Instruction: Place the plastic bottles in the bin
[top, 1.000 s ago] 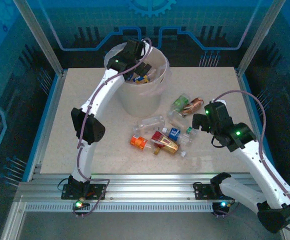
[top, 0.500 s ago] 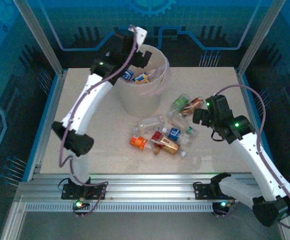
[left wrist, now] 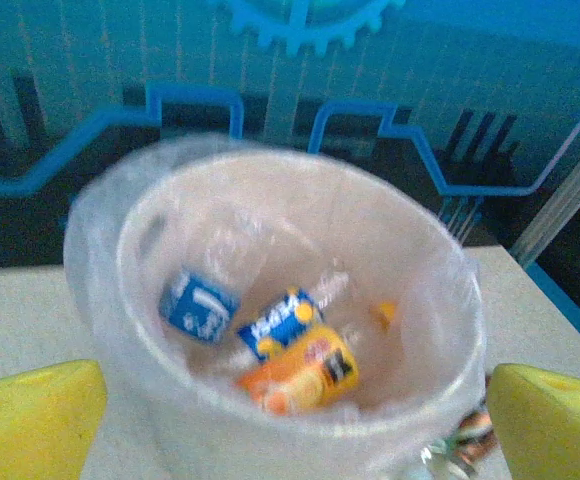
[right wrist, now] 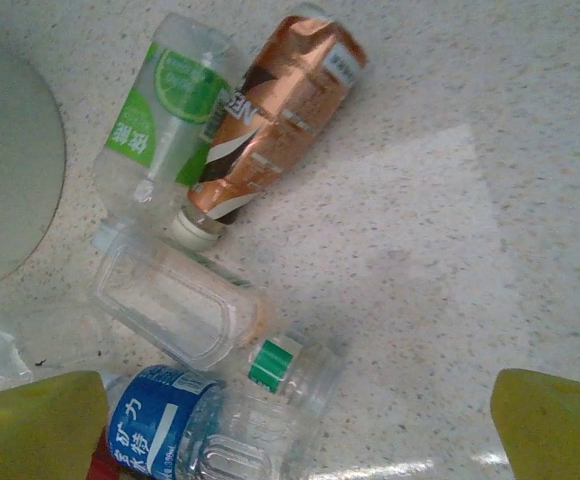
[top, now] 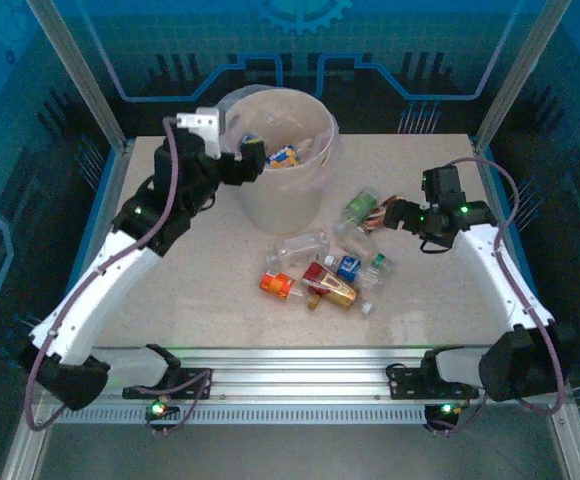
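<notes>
Plastic bottles (left wrist: 300, 375) lie in the round whitish bin (top: 280, 205); left tool (top: 251, 160) backed off, wide like my right tool (top: 400, 216), both empty.

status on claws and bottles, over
Left claw open, empty, at the bin. Right claw open, empty, over loose bottles on the table. A few bottles already inside. Nothing blocking.

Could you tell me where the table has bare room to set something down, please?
Bare table lies between the left arm and the bottles, along the near edge, and at the far right corner behind the right gripper. It is crowded from the bin to that gripper, where the bottles lie.
</notes>
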You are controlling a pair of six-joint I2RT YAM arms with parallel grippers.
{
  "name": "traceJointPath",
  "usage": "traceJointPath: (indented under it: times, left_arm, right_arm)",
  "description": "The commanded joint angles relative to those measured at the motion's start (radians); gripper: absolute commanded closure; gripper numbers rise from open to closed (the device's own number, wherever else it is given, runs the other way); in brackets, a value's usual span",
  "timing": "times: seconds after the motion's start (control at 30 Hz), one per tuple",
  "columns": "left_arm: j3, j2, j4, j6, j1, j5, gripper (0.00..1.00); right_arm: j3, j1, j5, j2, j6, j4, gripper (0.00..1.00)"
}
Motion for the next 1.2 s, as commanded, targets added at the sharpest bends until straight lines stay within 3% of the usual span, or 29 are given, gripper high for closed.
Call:
traceJointPath:
  times: [0.0, 0.27, 0.53, 0.8, 1.17]
  left_arm:
    - [-0.141, -0.088, 0.062, -0.210, -0.003, 0.047, 0.01]
    - [-0.493, -0.269, -0.002, -0.555, -0.021, 0.018, 0.01]
    - [-0.700, -0.362, -0.113, -0.901, -0.216, -0.180, 0.01]
    - [-0.737, -0.200, -0.053, -1.109, -0.407, -0.275, 0.01]
    - [-0.756, 0.027, 0.132, -1.258, -0.444, -0.203, 0.01]
  right_arm:
    - [0.013, -0.010, -0.103, 0.009, -0.054, 0.043, 0.00]
    - [-0.045, 0.016, -0.094, -0.004, -0.129, 0.044, 0.00]
    - [-0.084, 0.044, -0.066, -0.026, -0.136, 0.046, 0.00]
    - [-0.094, 0.051, -0.034, -0.029, -0.152, 0.033, 0.01]
    - [-0.100, 0.050, -0.032, -0.021, -0.174, 0.044, 0.00]
